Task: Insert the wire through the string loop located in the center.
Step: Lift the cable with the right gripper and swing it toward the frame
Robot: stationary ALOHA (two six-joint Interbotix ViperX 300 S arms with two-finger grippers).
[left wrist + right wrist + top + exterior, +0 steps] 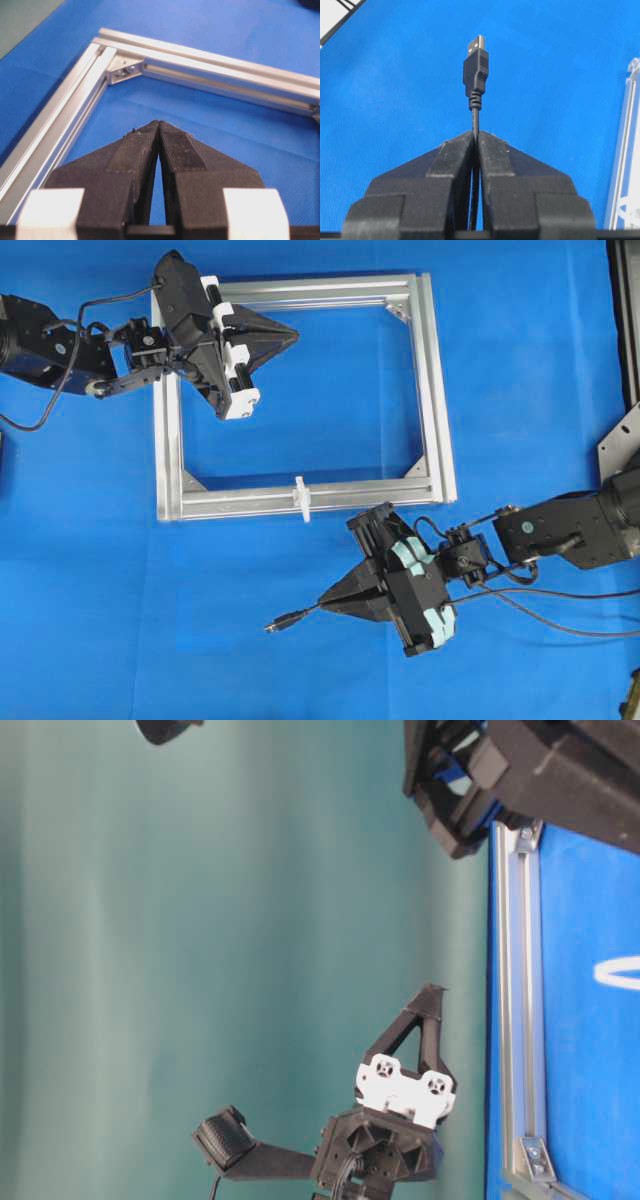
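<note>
Brushed silver metal frame (436, 390) lies on matt blue cloth (540, 370).

A silver aluminium frame (435, 390), square and open in the middle, lies flat on the blue counter (120, 620) in the upper centre of the overhead view. Small metal brackets (398, 308) brace its inner corners. At the right edge sits a grey metal plate (622, 445).
</note>
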